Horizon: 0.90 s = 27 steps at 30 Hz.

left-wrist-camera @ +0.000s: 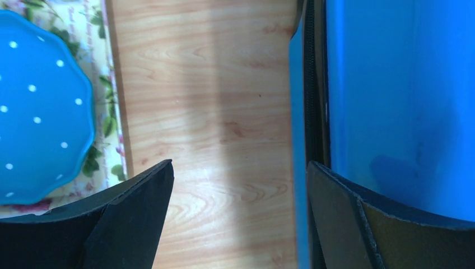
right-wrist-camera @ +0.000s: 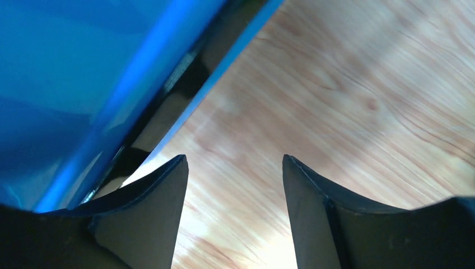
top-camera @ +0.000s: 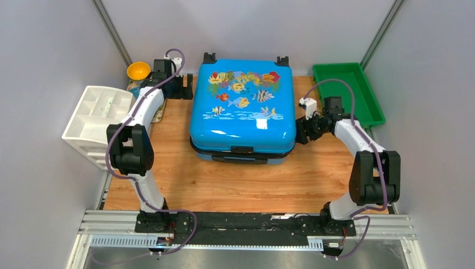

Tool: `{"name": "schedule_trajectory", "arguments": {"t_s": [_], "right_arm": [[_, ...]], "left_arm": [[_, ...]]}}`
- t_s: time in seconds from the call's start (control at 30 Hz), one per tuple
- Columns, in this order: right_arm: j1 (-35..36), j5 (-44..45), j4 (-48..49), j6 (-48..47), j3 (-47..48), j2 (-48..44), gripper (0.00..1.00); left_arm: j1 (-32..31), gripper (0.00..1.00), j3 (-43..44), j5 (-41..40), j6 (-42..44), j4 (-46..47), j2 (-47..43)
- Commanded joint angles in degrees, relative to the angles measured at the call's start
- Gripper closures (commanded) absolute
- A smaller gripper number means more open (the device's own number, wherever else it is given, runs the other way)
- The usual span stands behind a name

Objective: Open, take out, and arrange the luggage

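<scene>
The closed fish-print suitcase (top-camera: 242,106) is lying flat, centred on the wooden table (top-camera: 185,179), as the left gripper (left-wrist-camera: 240,168) and right gripper (right-wrist-camera: 234,159) are hovering beside its zip seam (left-wrist-camera: 310,84), jaws parted and empty, apparently positioning to unzip it.

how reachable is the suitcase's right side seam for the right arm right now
Probably yes: the right gripper hangs just beside the luggage, jaws parted over the table. The dark seam lies right next to it with nothing between.
</scene>
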Motion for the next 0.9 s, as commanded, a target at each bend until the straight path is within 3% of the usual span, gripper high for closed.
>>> {"name": "schedule_trajectory", "arguments": {"t_s": [0.0, 0.1, 0.23, 0.4, 0.6, 0.7, 0.87], "right_arm": [[11.78, -7.25, 8.34, -3.49, -6.19, -9.06, 0.34], [15.65, -7.68, 10.63, -3.75, -9.45, -13.80, 0.34], [18.81, -8.21, 11.95, -3.84, -14.28, -18.90, 0.34], [19.08, -6.55, 8.62, -3.58, -16.92, -24.26, 0.34], [18.99, -6.81, 12.12, -3.76, -23.86, -31.39, 0.36], [19.08, -7.15, 12.04, -3.58, -24.23, -30.69, 0.38], [20.30, -8.39, 15.80, -1.12, -24.58, -30.16, 0.38]], "left_arm": [[0.65, 0.04, 4.08, -3.97, -0.23, 2.88, 0.24], [0.65, 0.06, 3.65, 1.54, 1.96, 2.97, 1.12], [0.65, 0.14, -0.39, 22.06, 5.13, 5.51, 1.38], [0.13, 0.20, 0.20, 35.30, 3.20, 5.96, 4.98], [-0.58, 0.21, 5.64, 37.34, 3.29, 5.61, 8.85], [-0.23, 0.20, 11.96, 33.57, 3.29, 2.01, 9.91], [5.29, 0.17, 11.91, 26.27, -2.77, 3.40, 2.82]]}}
